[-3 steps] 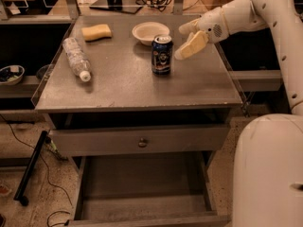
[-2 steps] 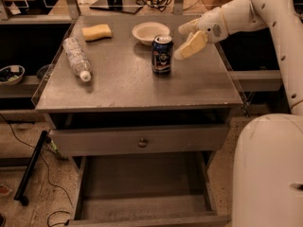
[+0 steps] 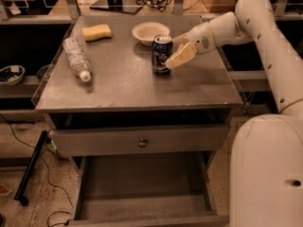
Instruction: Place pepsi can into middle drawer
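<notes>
The can (image 3: 161, 55) stood upright on the counter (image 3: 123, 86), in front of a white bowl (image 3: 150, 32). The gripper (image 3: 173, 51) hung open just right of it, fingers spread, not clamped. Below, the middle drawer (image 3: 142, 188) stood pulled out.

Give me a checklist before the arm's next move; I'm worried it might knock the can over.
1. Pepsi can upright on the table: ok.
2. Gripper open, right beside the can: ok.
3. Can fully inside the gripper's opening: cannot tell.
4. Can gripped: not ok, not yet shut on it.
5. Middle drawer pulled out, floor bare: ok.
6. Bowl behind the can, clear of the gripper: ok.
</notes>
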Controlling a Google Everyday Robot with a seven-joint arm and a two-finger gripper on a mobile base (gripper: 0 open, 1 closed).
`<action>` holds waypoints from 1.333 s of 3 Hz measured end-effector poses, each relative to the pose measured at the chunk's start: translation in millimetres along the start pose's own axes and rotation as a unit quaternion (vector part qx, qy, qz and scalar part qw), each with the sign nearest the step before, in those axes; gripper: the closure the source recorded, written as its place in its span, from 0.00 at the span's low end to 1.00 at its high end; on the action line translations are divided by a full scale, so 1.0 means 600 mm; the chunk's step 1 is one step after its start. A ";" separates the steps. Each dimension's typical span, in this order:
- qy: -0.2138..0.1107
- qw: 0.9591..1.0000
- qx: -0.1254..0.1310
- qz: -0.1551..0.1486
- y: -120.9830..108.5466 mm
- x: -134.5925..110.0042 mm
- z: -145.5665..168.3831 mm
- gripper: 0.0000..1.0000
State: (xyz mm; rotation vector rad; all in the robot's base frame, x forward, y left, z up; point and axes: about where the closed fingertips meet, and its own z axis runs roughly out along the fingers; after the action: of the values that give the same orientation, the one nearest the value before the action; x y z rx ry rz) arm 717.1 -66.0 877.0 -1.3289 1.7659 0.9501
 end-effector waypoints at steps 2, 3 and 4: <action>-0.009 1.000 -0.004 0.005 -0.007 -0.001 0.023 0.00; -0.022 1.000 -0.002 0.007 -0.004 -0.001 0.019 0.00; -0.031 0.999 0.001 0.007 0.001 -0.001 0.013 0.00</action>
State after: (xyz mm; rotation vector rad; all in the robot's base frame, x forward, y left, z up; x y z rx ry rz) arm 717.4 -58.9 874.0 -1.2727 1.7304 0.9865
